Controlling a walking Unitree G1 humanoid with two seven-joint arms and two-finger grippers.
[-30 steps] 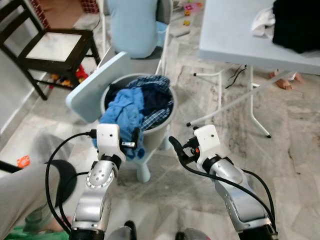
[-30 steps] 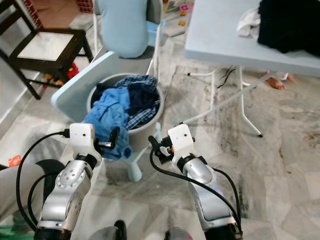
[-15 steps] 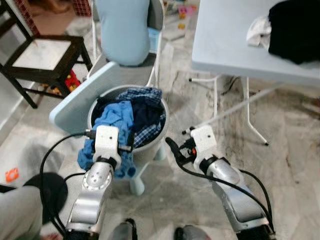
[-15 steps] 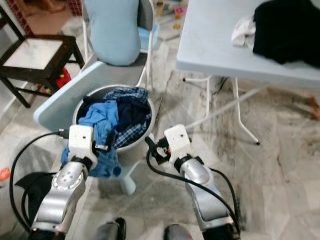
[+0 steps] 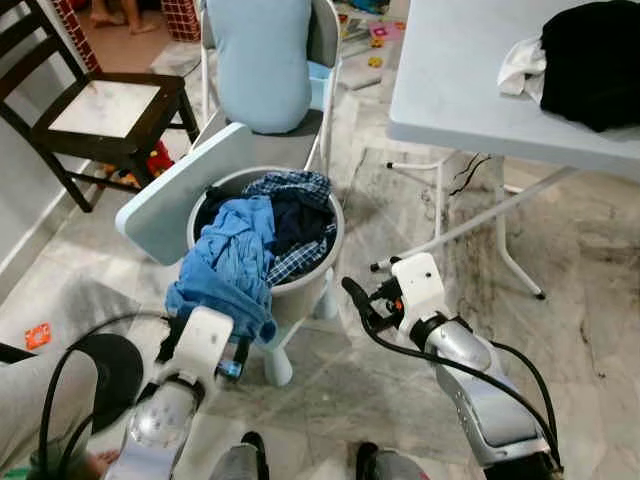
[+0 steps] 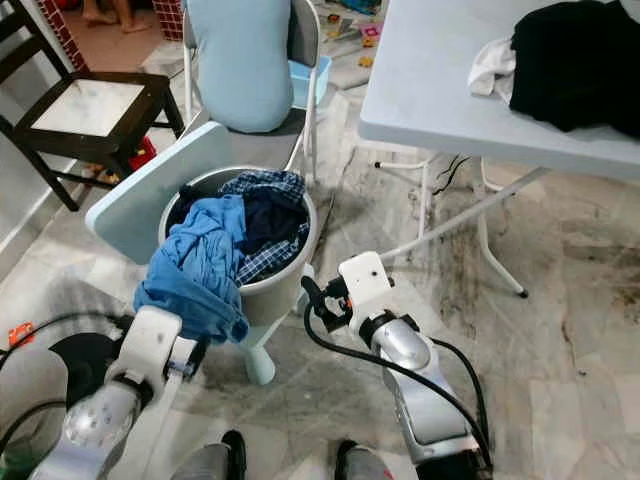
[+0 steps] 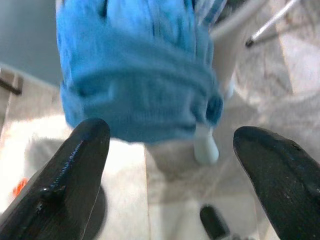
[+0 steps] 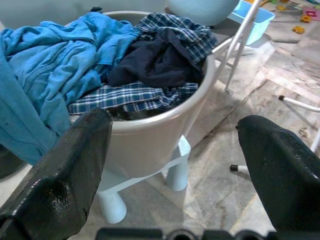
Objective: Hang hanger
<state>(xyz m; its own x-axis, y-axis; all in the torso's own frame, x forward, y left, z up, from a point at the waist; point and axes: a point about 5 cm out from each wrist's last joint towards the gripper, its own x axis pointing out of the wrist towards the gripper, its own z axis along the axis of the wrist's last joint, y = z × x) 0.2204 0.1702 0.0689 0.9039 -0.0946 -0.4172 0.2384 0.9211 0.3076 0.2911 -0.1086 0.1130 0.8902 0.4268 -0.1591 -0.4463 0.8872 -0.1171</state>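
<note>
On the marble floor: round laundry tub (image 5: 300, 290), blue shirt (image 5: 232, 262) over its rim
Left gripper (image 7: 170, 170): spread, below shirt
Right gripper (image 8: 175, 150): spread, beside tub

Smooth plastic laundry tub (image 8: 150, 135), soft blue cloth (image 5: 235, 262), glossy marble floor (image 5: 590, 290)

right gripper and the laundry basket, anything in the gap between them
Nothing stands between them. In the left eye view the right gripper hangs beside the laundry basket, with bare marble floor below. The right wrist view looks straight at the basket's wall.
</note>
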